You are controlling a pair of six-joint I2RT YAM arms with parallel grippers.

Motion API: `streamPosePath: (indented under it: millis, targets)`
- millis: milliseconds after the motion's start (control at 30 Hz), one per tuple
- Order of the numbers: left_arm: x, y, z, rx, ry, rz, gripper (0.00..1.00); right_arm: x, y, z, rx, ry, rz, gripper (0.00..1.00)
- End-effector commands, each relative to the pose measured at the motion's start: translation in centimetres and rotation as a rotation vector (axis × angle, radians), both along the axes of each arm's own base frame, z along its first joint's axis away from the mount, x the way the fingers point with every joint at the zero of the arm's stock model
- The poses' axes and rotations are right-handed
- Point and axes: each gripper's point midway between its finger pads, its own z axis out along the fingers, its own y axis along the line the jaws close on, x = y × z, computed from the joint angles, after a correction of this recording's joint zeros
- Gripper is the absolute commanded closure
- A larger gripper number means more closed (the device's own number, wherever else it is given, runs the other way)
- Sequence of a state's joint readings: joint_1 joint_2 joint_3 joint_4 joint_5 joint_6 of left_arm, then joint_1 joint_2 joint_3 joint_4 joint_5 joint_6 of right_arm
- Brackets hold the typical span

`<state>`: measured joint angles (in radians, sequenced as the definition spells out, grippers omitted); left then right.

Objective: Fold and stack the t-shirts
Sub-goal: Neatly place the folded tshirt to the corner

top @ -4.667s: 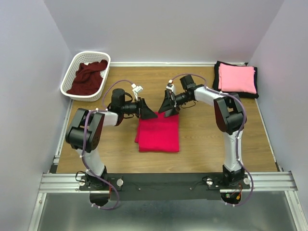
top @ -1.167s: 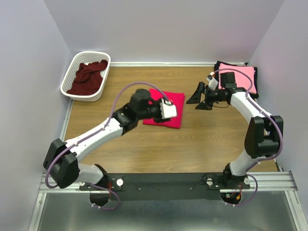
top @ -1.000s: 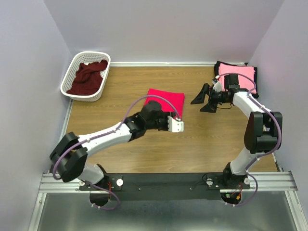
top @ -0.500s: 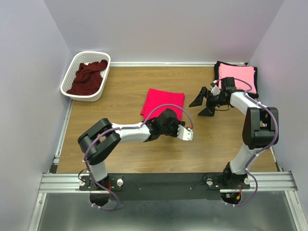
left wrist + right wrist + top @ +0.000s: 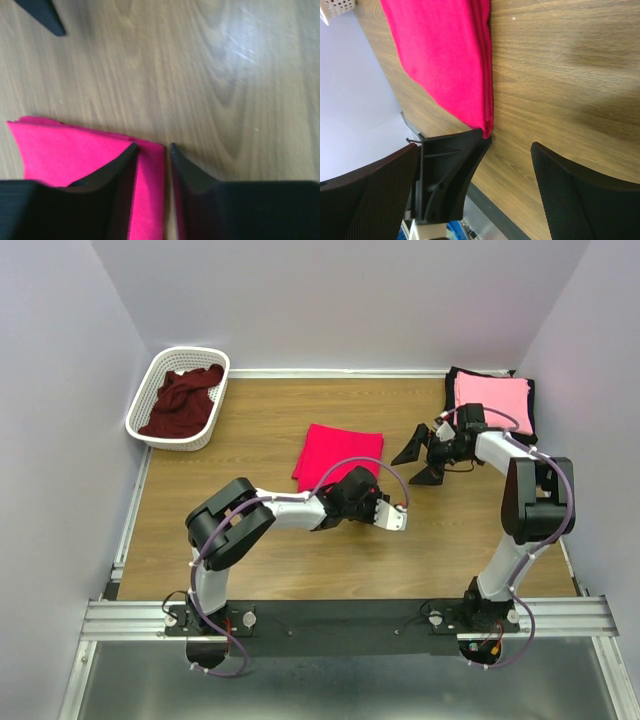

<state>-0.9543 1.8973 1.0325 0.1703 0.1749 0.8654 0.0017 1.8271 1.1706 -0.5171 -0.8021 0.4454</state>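
The folded crimson t-shirt (image 5: 338, 448) lies flat mid-table. My left gripper (image 5: 368, 492) sits at its near right corner. In the left wrist view the gripper (image 5: 152, 146) is narrowly open: one finger rests on the crimson t-shirt (image 5: 75, 145), the other on the wood just beside its edge. My right gripper (image 5: 420, 458) hovers wide open to the shirt's right, holding nothing. It faces the crimson t-shirt (image 5: 445, 55) in the right wrist view (image 5: 475, 147). A pink t-shirt (image 5: 492, 400) lies folded on a black t-shirt (image 5: 451, 388) at the back right. A maroon t-shirt (image 5: 182, 400) is crumpled in the basket.
The white lattice basket (image 5: 150, 385) stands at the back left corner. Lilac walls close in the table on three sides. Bare wood lies between the crimson shirt and the pink-and-black stack. The metal rail with both arm bases runs along the near edge.
The crimson shirt was shifted back and right earlier and now lies still. My left gripper swung round to its near right corner and its jaws narrowed. My right gripper moved away to the right.
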Motion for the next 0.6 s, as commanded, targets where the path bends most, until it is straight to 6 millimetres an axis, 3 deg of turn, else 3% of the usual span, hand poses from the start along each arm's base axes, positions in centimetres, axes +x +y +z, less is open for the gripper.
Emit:
streamPosePath:
  millis: [0, 100, 133, 200, 233, 433, 567]
  targets:
    - [1.6, -0.3, 0.5, -0.011, 0.017, 0.061, 0.66, 0.1, 0.4, -0.5, 0.027, 0.027, 0.005, 0.0]
    - [1.9, -0.4, 1.3, -0.035, 0.041, 0.064, 0.82, 0.2, 0.6, -0.9, 0.048, 0.035, -0.006, 0.01]
    - [1.9, -0.7, 1.9, -0.053, 0.053, 0.051, 0.92, 0.6, 0.7, -1.0, 0.056, 0.019, -0.01, 0.01]
    - [1.9, -1.1, 3.0, -0.088, 0.068, 0.039, 1.0, 1.0, 1.0, -1.3, 0.081, 0.008, -0.033, 0.01]
    - [2.0, -1.3, 3.5, -0.097, 0.066, 0.041, 1.0, 0.7, 1.1, -1.5, 0.089, 0.037, -0.044, 0.02]
    - [1.5, -3.0, 7.0, -0.199, 0.137, 0.014, 1.0, 3.0, 1.5, -1.3, 0.163, -0.024, -0.155, 0.02]
    - [1.5, -3.1, 8.1, -0.221, 0.146, 0.006, 1.0, 3.0, 1.6, -2.0, 0.19, 0.004, -0.188, 0.02]
